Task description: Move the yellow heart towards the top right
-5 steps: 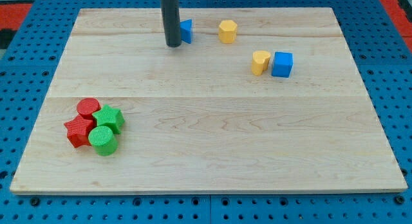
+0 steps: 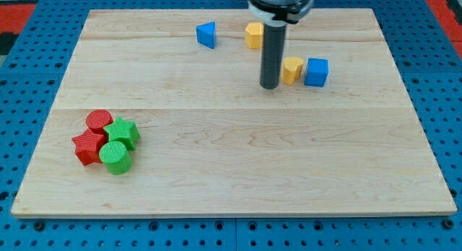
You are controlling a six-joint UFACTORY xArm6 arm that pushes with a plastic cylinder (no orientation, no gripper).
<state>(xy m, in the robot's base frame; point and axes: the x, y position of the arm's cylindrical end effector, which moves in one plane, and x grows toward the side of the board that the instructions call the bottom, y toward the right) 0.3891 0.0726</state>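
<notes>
Wooden surface (image 2: 238,157) across most of the frame. End effector just a plain dark rod dropping in from top centre, so nothing to spread or pinch. Lower left: clump of red cylinder (image 2: 99,121), green star (image 2: 123,131), red star (image 2: 89,146) and green cylinder (image 2: 115,157), well out of the way. Upper right of centre: blue cube (image 2: 316,71) snug against the right side of the yellow heart (image 2: 292,69). Higher up: yellow hexagon-ish block (image 2: 253,34) and blue triangle (image 2: 206,34). My tip (image 2: 270,86) just left of the heart and a bit lower, contact hard to call. Looks like the line-up step. Next up: shove up and right, minding the cube in the way.

straight dark grey rod below a wider light grey collar.
</notes>
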